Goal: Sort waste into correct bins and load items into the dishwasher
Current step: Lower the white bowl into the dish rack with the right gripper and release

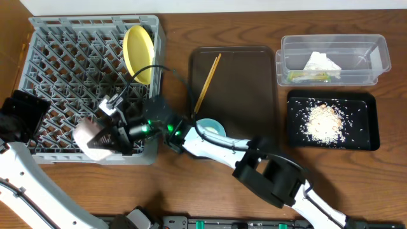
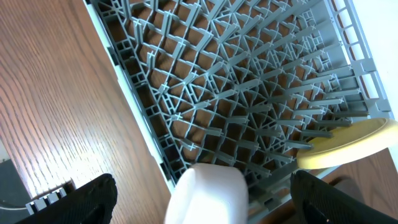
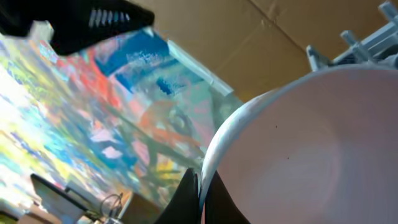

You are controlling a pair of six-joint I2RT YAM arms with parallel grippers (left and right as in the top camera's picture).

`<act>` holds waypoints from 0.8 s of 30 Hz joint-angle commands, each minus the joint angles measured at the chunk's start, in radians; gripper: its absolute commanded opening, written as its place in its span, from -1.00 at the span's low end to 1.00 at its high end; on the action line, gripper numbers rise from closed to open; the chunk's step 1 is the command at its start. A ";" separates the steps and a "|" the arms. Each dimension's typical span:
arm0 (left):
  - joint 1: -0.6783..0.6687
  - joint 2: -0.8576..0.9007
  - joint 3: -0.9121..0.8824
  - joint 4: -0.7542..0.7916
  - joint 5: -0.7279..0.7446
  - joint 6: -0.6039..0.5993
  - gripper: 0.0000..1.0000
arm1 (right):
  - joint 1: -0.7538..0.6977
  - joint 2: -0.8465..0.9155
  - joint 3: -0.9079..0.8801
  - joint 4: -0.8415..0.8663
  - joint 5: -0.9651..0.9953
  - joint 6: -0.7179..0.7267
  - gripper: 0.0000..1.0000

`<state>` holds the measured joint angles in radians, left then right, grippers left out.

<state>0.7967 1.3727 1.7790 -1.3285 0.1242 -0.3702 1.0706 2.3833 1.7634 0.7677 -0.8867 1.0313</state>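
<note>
My right gripper point(image 3: 200, 190) is shut on the rim of the white bowl point(image 3: 311, 149), one finger on each side of the rim. In the overhead view that bowl point(image 1: 90, 137) hangs tilted over the near edge of the grey dishwasher rack point(image 1: 63, 63), with the right gripper point(image 1: 121, 137) beside it. A yellow plate point(image 1: 138, 54) stands upright in the rack. My left gripper point(image 2: 205, 199) is wide open, and the bowl point(image 2: 208, 193) shows between its fingers point(image 2: 87, 199) without touching them. A light blue bowl point(image 1: 210, 127) and chopsticks point(image 1: 207, 83) lie on the brown tray point(image 1: 248, 76).
At the right a clear tub point(image 1: 375, 48) holds a white paper piece point(image 1: 321, 62) and a green wrapper point(image 1: 308, 76). Below it the black tray point(image 1: 362, 108) carries rice scraps point(image 1: 324, 121). The right arm stretches across the brown tray's near edge.
</note>
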 commanded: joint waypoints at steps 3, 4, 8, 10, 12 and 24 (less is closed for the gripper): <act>0.005 0.003 0.005 -0.003 -0.005 -0.009 0.82 | 0.000 0.076 0.008 0.050 0.002 0.012 -0.98; 0.005 0.003 0.005 -0.003 -0.005 -0.009 0.82 | -0.009 0.078 0.008 0.065 0.002 0.011 -0.98; 0.005 0.003 0.005 -0.003 -0.005 -0.009 0.82 | -0.043 0.078 0.008 0.088 0.002 0.008 -0.98; 0.005 0.003 0.005 -0.003 -0.005 -0.009 0.82 | -0.057 0.079 0.008 0.086 -0.002 0.003 -0.98; 0.005 0.003 0.005 -0.003 -0.005 -0.009 0.82 | -0.078 0.084 0.008 0.085 -0.005 0.000 -0.99; 0.005 0.003 0.005 -0.003 -0.006 -0.009 0.82 | -0.134 0.103 0.008 0.115 -0.024 0.000 -0.98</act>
<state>0.7967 1.3727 1.7790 -1.3285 0.1242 -0.3702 0.9394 2.4645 1.7634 0.8776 -0.8982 1.0405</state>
